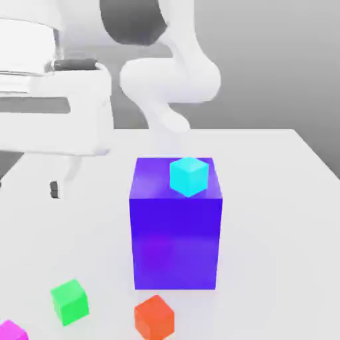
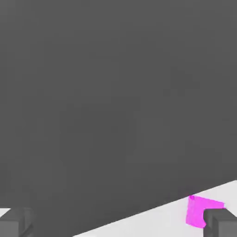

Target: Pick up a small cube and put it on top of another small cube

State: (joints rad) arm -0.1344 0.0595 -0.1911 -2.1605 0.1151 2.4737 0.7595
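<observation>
Several small cubes are in the exterior view. A cyan cube (image 1: 188,176) rests on top of a large blue block (image 1: 176,232). On the table in front lie a green cube (image 1: 70,302), an orange cube (image 1: 154,317) and a magenta cube (image 1: 10,330) at the exterior view's lower left corner. My gripper (image 1: 63,182) hangs at the exterior view's left, above the table and well apart from the cubes. In the hand view my gripper (image 2: 118,224) is open, with nothing between its fingers. The magenta cube (image 2: 201,210) lies on the table beside one fingertip (image 2: 221,222).
The white table (image 1: 279,232) stretches to the exterior view's right of the blue block. The arm's white links (image 1: 172,80) rise behind the block. A dark grey background lies beyond the table's edge in the hand view.
</observation>
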